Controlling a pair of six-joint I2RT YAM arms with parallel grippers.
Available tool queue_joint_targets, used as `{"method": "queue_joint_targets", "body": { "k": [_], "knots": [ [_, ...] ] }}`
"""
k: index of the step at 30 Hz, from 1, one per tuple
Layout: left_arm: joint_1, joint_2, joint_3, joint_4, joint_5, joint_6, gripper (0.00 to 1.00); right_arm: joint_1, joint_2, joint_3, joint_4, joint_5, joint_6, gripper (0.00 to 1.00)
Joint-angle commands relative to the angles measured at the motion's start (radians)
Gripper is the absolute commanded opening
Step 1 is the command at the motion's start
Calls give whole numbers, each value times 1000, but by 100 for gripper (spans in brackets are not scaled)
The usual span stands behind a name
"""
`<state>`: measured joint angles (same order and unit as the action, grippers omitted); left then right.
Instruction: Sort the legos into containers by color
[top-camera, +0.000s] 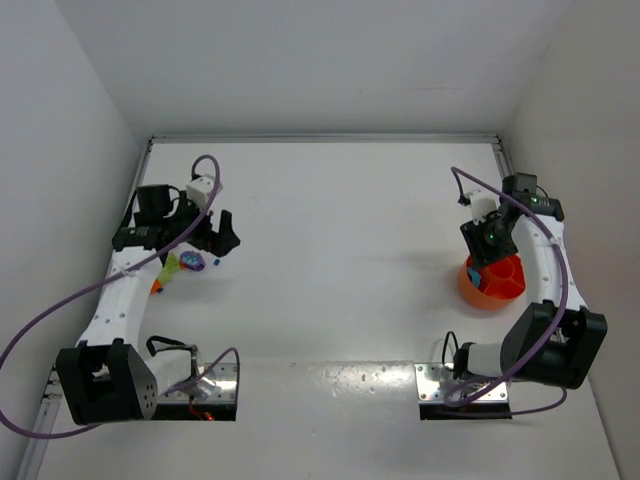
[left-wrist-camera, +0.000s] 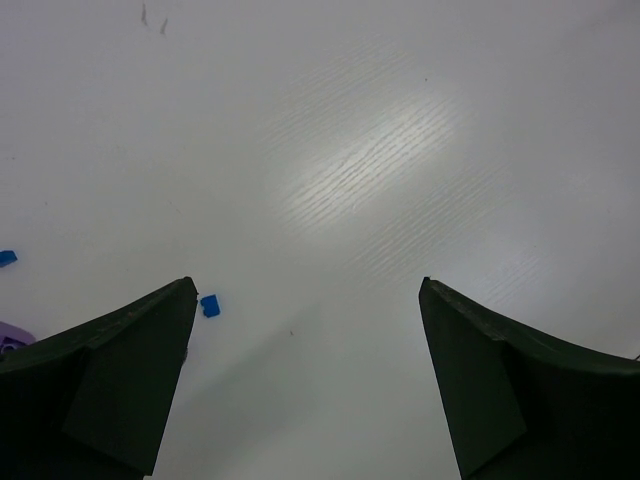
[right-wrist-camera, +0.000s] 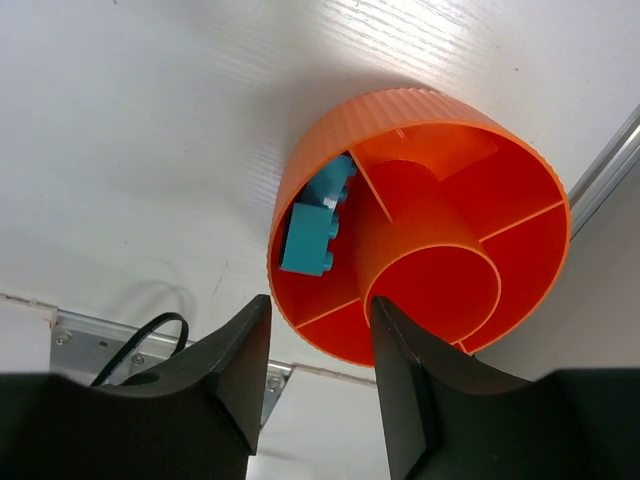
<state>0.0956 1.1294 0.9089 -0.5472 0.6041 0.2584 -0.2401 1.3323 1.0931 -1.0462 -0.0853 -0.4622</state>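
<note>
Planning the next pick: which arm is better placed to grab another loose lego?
Left. The left gripper, open, hangs beside the loose legos; the right gripper is over the orange bowl, across the table.

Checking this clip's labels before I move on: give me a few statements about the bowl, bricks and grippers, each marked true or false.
1. The teal bricks lie in one compartment of the orange bowl. True.
2. The right gripper holds a brick. False: its jaws stand apart with nothing between them.
3. The left gripper is shut. False: it is wide open over the table.
4. A blue brick lies on the table near the left gripper. True.
</note>
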Motion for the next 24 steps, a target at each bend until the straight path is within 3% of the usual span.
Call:
{"method": "queue_joint_targets", "body": {
  "k": [1, 7, 17, 24],
  "knots": [
    [26, -48, -5, 24, 5, 13, 100, -4, -1, 51, 11, -4, 13, 45],
    [47, -48, 14, 56, -78, -16, 100, -4, -1, 145, -11, -48, 48, 45],
    [47, -31, 33, 55, -181, -48, 100, 15, 134, 362, -90, -70, 123, 45],
    [47, -77, -21, 55, -164, -19, 100, 1, 110, 377, -88, 46, 28, 45]
  ]
}}
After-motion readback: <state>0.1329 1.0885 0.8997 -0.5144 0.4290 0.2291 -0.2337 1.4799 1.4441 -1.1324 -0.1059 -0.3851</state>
